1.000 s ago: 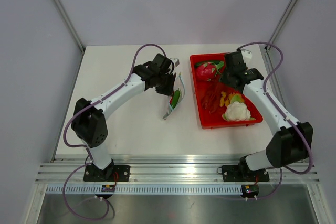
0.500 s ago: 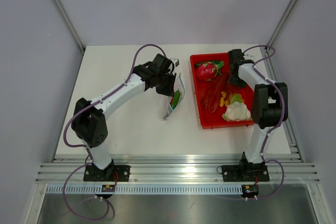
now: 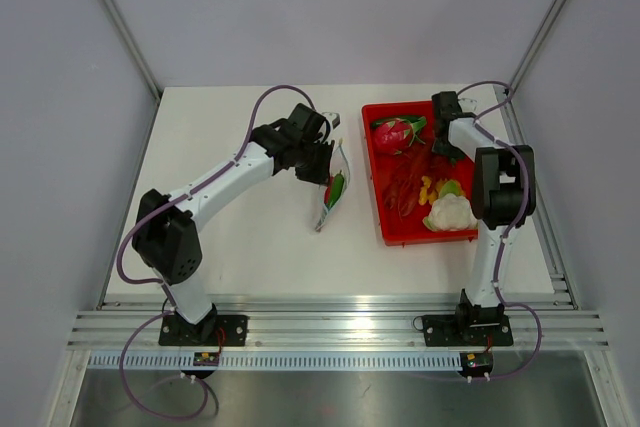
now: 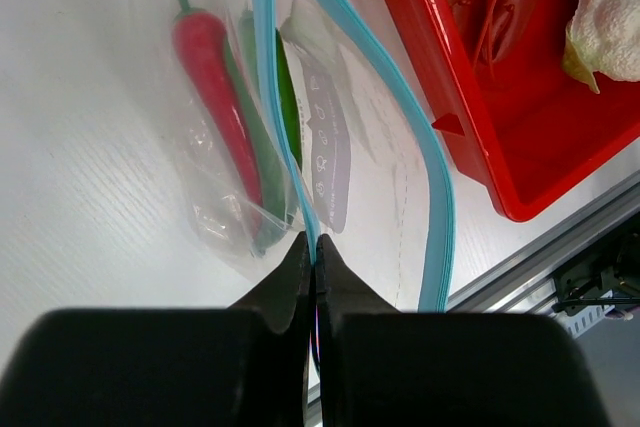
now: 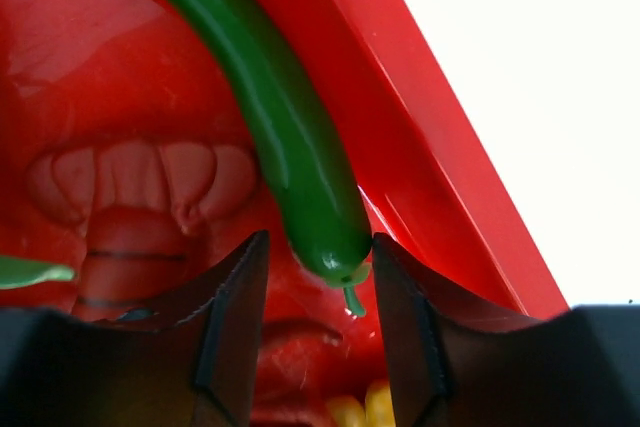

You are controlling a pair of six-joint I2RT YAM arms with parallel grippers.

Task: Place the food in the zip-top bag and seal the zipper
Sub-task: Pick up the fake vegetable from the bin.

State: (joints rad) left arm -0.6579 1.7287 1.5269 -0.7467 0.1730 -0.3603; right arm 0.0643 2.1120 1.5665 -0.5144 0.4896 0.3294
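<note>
Top external — left arm [image 3: 222,180] outstretched; pincer [image 4: 312,247] pinches zipper [image 4: 263,67].

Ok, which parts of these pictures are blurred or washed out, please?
Left wrist view: the left gripper is a dark blur, the zip-top bag sharp. Right wrist view: the table is washed out white, the green pepper carries a glare streak. Top view: even, sharp.

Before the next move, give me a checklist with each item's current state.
1. Peppers inside the bag: ok.
2. Left gripper shut on one strip of the zipper: ok.
3. Zipper sealed: not ok, its two strips stand apart.
4. Right gripper free to help: not ok, open around a loose green pepper at its end, in the red tray.
</note>
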